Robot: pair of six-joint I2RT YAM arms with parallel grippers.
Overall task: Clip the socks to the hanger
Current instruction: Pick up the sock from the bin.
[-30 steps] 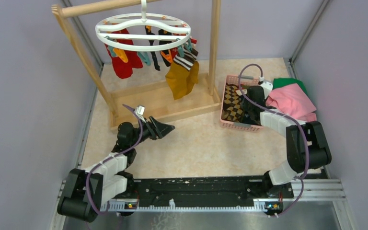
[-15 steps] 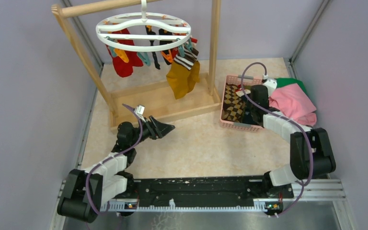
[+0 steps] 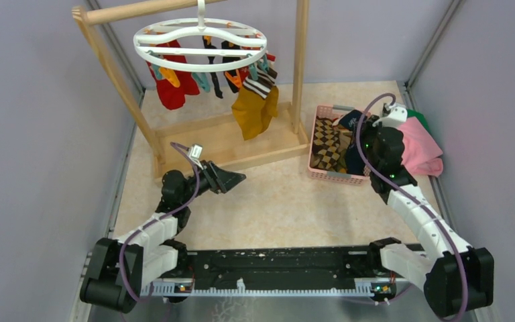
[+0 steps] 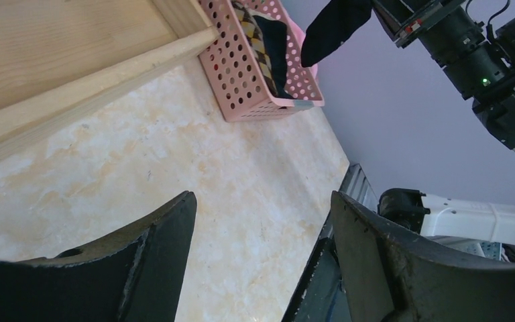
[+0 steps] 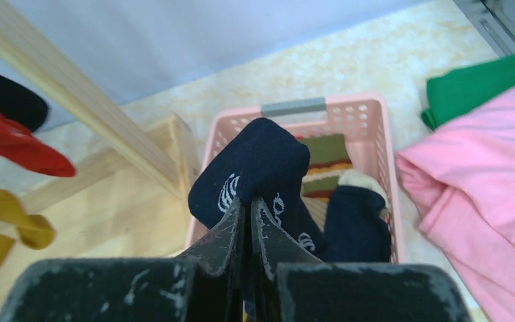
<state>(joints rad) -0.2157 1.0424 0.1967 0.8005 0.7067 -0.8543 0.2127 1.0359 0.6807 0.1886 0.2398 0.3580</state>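
Navy patterned sock (image 5: 255, 164) is pinched in the right claw (image 5: 247, 203) over the pink plastic basket (image 5: 374, 114) (left claw (image 4: 261, 199) spread wide, empty).

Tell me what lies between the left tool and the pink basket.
Nothing: from the left tool to the pink basket only bare tabletop shows, clearest in the left wrist view.

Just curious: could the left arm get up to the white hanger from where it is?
Probably yes: the open left gripper hovers beside the wooden rack, nothing between it and the hanger above.
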